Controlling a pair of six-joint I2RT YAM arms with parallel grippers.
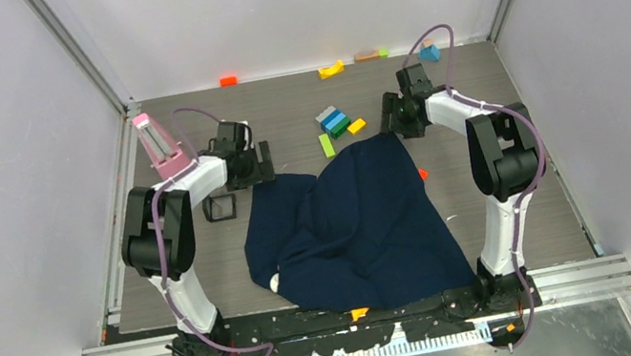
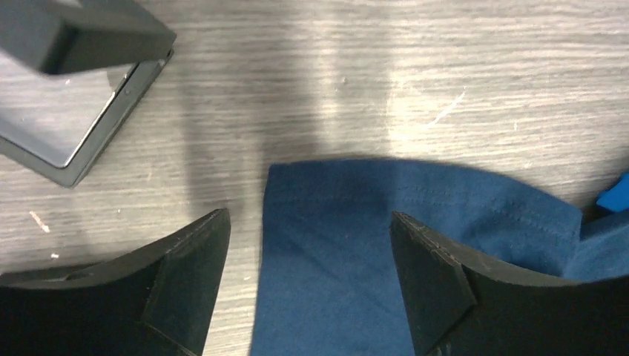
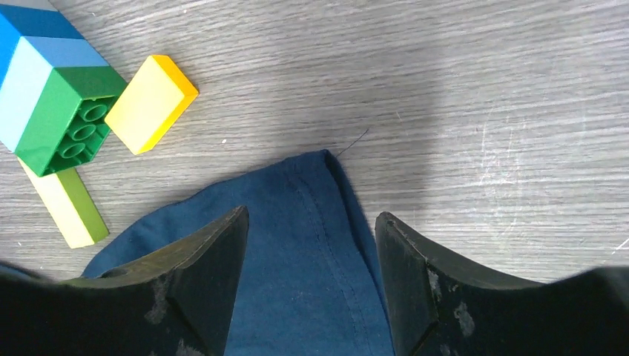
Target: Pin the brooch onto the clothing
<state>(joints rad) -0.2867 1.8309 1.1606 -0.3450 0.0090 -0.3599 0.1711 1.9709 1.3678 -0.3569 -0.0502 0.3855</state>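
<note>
The clothing point(image 1: 354, 229), a dark navy T-shirt, lies crumpled in the middle of the table, with a small white label point(image 1: 274, 283) at its near left. A tiny orange dot point(image 1: 423, 173) on the table just off the shirt's right edge may be the brooch; it is too small to be sure. My left gripper point(image 1: 256, 164) is open over the shirt's far left corner point(image 2: 348, 222), its fingers astride the hem. My right gripper point(image 1: 398, 116) is open over the far right corner point(image 3: 308, 245), with the cloth between its fingers. Neither gripper holds anything.
A black square frame point(image 1: 220, 207) lies left of the shirt and shows in the left wrist view point(image 2: 74, 141). A blue-green block stack point(image 3: 52, 96), a yellow block point(image 3: 152, 104) and a lime bar point(image 3: 67, 208) lie left of the right gripper. More blocks line the far edge point(image 1: 331, 69).
</note>
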